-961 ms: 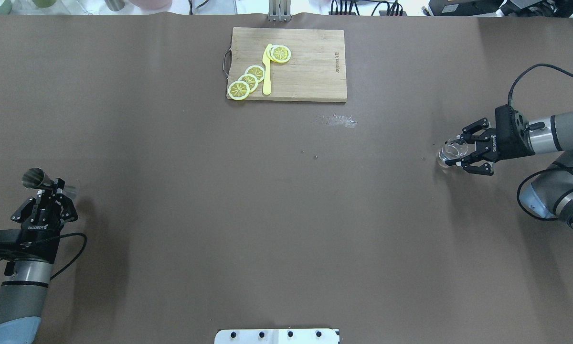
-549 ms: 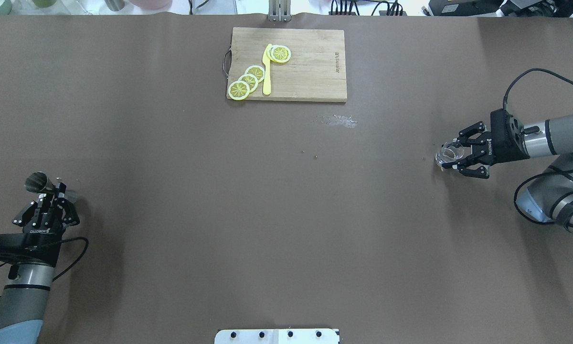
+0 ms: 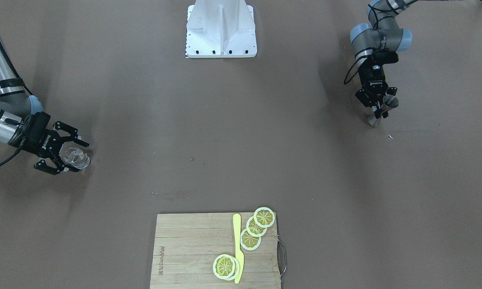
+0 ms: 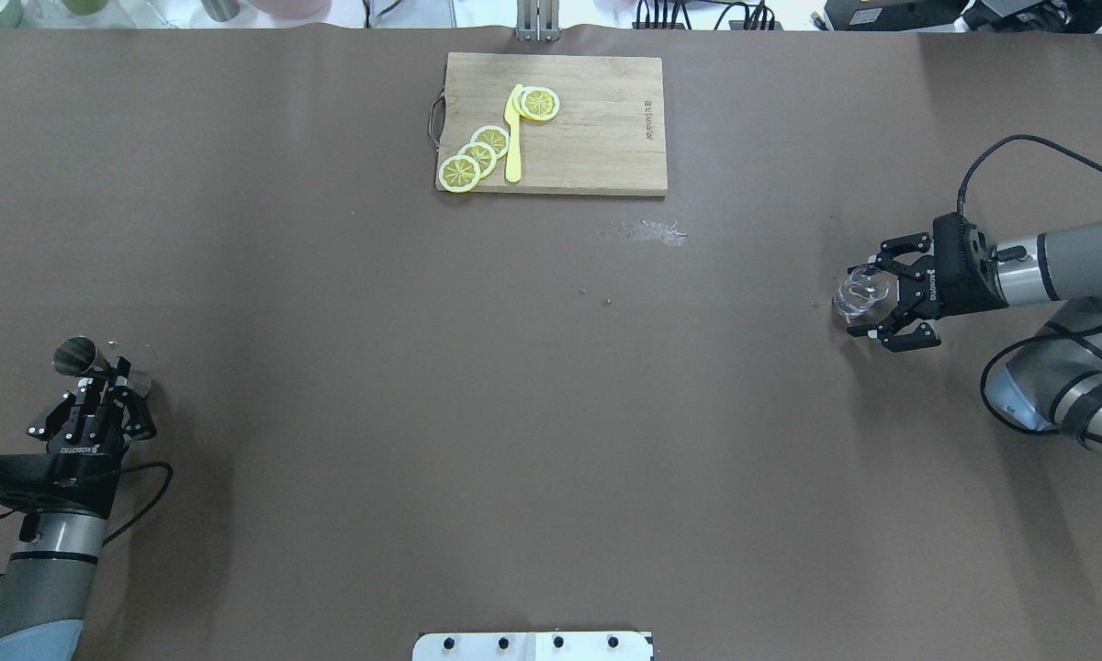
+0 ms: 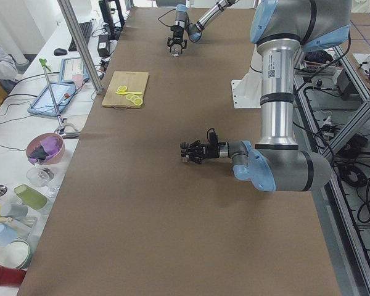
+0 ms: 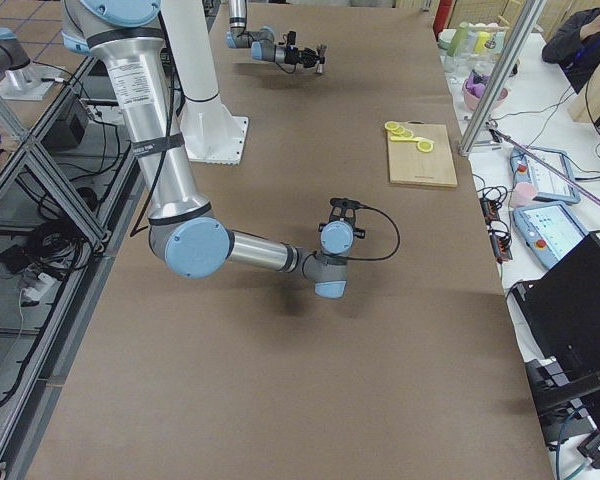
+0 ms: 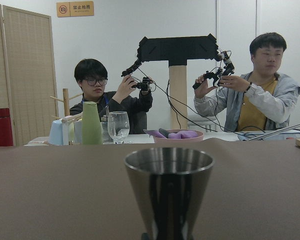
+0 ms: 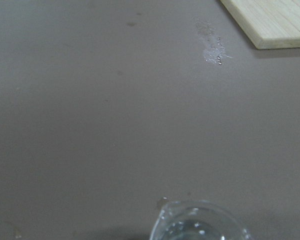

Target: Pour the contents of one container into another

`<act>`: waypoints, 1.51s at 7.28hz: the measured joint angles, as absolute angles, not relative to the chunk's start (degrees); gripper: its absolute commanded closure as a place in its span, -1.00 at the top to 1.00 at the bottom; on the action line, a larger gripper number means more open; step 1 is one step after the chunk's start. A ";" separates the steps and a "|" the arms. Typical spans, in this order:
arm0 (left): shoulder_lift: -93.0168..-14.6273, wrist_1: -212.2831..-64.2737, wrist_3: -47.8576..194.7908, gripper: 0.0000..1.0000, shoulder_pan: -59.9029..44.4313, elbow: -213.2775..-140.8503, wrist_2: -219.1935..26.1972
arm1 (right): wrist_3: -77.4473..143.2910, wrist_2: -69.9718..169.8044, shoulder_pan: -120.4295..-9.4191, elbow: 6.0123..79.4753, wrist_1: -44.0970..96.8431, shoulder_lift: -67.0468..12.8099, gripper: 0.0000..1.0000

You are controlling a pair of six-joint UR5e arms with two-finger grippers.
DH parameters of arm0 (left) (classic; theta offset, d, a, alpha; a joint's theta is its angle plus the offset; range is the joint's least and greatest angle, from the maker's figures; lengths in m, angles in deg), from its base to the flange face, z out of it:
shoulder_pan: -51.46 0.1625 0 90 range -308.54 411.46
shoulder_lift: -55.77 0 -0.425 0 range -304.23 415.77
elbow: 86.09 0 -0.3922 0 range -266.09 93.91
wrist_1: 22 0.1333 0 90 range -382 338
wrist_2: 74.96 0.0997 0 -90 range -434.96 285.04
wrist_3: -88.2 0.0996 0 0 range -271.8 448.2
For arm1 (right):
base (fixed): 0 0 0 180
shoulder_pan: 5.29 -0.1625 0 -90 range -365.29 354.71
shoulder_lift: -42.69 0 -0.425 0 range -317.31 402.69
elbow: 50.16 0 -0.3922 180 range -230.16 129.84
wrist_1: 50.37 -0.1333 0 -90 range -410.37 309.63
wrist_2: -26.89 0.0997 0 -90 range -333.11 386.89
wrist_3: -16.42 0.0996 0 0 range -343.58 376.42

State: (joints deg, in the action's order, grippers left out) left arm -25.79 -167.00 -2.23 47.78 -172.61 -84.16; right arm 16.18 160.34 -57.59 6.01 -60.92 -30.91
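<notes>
The steel jigger (image 4: 75, 353) is at the table's near left, and my left gripper (image 4: 110, 375) is shut on its narrow waist. The left wrist view shows it upright, with its round rim (image 7: 169, 161) close to the camera. In the front-facing view the jigger (image 3: 390, 102) sits in the left gripper (image 3: 379, 109), its lower cone at the table. Far to the right, the clear glass (image 4: 852, 296) sits between the fingers of my right gripper (image 4: 865, 303), which is opening around it. Only the glass rim (image 8: 200, 220) shows in the right wrist view.
A wooden cutting board (image 4: 606, 138) with lemon slices (image 4: 477, 154) and a yellow knife (image 4: 513, 138) lies at the far middle. A small wet patch (image 4: 647, 232) glistens just in front of it. People sit beyond the table's end (image 7: 115, 100).
My left gripper has stayed nearly in place with the jigger. My right gripper has barely moved and is opening wider around the glass.
</notes>
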 measured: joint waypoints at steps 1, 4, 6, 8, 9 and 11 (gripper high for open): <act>-25.79 -167.01 -2.29 -0.96 47.88 -172.54 -84.20 | 16.17 160.27 -57.45 6.10 -60.92 -30.84 1.00; -25.79 -166.94 -2.56 -0.72 48.18 -172.50 -84.28 | 16.16 160.46 -57.37 6.54 -60.94 -31.41 1.00; -25.79 -166.86 -2.59 -0.30 48.33 -172.43 -84.28 | 16.21 160.66 -57.71 6.76 -61.00 -31.82 1.00; -25.79 -166.79 -2.57 0.16 48.54 -172.41 -84.20 | 16.24 161.80 -59.11 6.92 -61.01 -31.97 1.00; -25.79 -166.77 -2.54 0.99 48.66 -172.41 -84.12 | 16.24 163.04 -60.40 6.93 -61.07 -32.00 1.00; -25.43 -166.62 -2.43 0.98 49.21 -172.69 -83.75 | 16.30 165.34 -63.29 6.97 -61.24 -31.85 1.00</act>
State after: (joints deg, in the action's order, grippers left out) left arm -25.43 -166.62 -2.43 49.21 -172.69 -83.75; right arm 16.30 165.34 -63.29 6.97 -61.24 -31.85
